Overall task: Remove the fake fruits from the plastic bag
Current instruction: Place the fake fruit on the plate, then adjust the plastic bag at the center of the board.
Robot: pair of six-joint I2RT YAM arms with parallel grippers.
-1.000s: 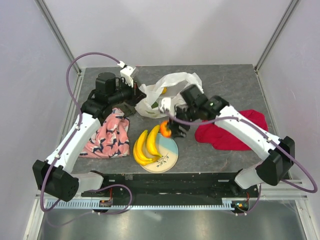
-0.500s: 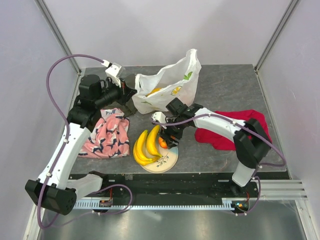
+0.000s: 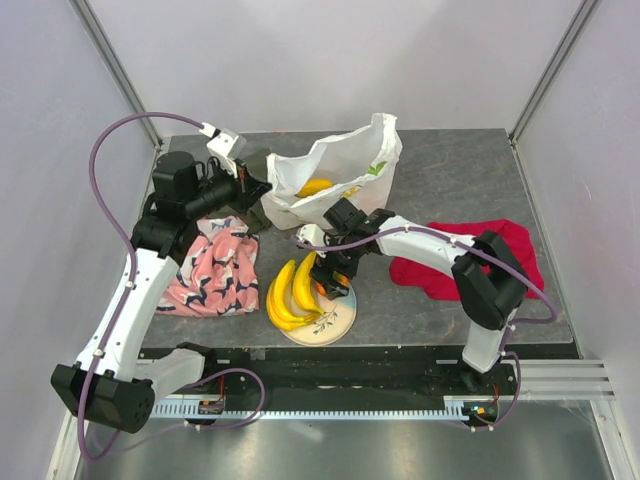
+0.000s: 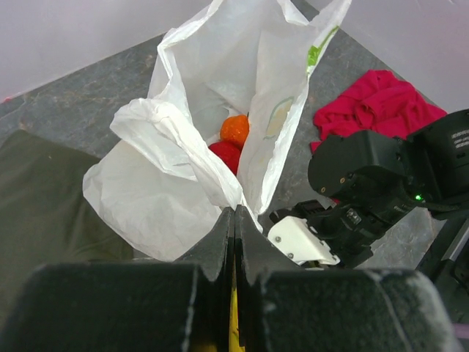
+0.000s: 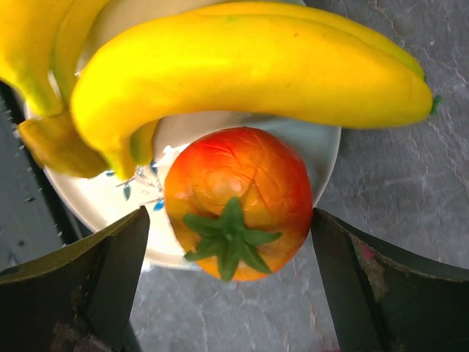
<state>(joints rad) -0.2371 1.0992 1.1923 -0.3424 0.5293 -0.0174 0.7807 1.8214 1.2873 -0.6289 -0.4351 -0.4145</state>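
Observation:
My left gripper (image 3: pixel 258 188) is shut on the near rim of the white plastic bag (image 3: pixel 335 170) and holds it up with its mouth open; in the left wrist view the shut gripper (image 4: pixel 234 214) pinches the bag's edge (image 4: pixel 176 183). Inside the bag lie an orange fruit (image 4: pixel 235 129) and a red apple (image 4: pixel 226 154). My right gripper (image 3: pixel 333 275) is low over the plate (image 3: pixel 340 318), beside the yellow bananas (image 3: pixel 288 292). It (image 5: pixel 229 220) is open, with gaps on both sides of a ribbed orange fruit (image 5: pixel 238 198) resting on the plate's rim (image 5: pixel 322 147).
A red cloth (image 3: pixel 470 260) lies right of the plate. A pink patterned cloth (image 3: pixel 215 268) lies on the left under my left arm. A dark green cloth (image 4: pixel 44 191) lies beside the bag. The table's near edge is just in front of the plate.
My left gripper has lifted the bag's rim so the bag stands open. My right gripper carried the orange fruit down onto the plate and opened off it.

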